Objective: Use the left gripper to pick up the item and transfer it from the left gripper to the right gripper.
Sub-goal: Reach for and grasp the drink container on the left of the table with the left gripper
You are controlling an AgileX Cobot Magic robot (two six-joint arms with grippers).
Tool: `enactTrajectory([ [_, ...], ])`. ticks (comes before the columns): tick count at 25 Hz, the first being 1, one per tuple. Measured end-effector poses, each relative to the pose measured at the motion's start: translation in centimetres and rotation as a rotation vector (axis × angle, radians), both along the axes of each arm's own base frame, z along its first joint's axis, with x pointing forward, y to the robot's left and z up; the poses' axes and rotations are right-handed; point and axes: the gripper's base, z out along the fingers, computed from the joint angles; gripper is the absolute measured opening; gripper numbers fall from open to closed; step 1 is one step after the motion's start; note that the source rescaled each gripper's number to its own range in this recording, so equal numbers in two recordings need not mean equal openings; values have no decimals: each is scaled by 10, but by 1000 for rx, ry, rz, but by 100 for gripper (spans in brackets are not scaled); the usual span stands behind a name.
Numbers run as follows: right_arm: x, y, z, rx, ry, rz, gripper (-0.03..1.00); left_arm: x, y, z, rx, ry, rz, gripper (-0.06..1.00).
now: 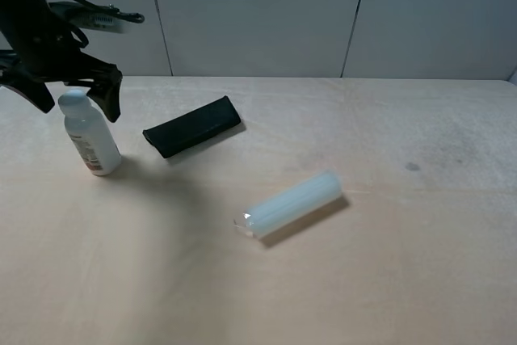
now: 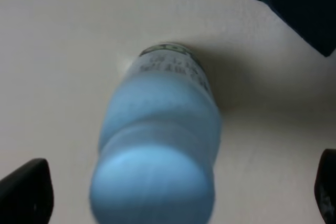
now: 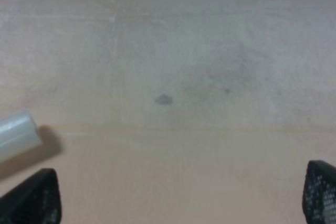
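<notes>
we take the black case (image 1: 192, 125), lying flat on the table (image 1: 404, 280), as our ref point. the item (image 1: 90, 136), a small white bottle w/ a white cap and a red-marked label, stands upright on the table just left of the case in the high view, not touching it. the left gripper (image 1: 79, 109) hangs over the bottle, also left of the case, its 2 fingers spread wide, 1 on each side of the cap. in the left wrist view bare table shows btwn each fingertip and the bottle, so the grip isn't closed on it. a translucent whitish cylinder (image 1: 292, 204) lies on its side right of the case and nearer the camera, well apart from it. the right gripper (image 3: 176, 198) is out of the high view. its wrist cam shows 2 fingertips far apart over bare table, 1 end of the cylinder, and a dark spot (image 3: 164, 99) that sits well right of the case.
</notes>
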Motion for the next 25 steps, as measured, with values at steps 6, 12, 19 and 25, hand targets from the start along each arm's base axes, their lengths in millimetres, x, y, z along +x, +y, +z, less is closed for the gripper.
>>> enactTrajectory([
  [6, 0, 0, 0, 0, 0, 0, 100, -6, 14, -24, -56, -7, 2, 100],
  [12, 0, 0, 0, 0, 0, 0, 100, 0, 14, -31, -55, -112, -43, 100],
  [19, 0, 0, 0, 0, 0, 0, 100, 1, 13, -37, -47, -103, -62, 100],
  [25, 0, 0, 0, 0, 0, 0, 100, 2, 13, -42, -42, -84, -74, 67],
])
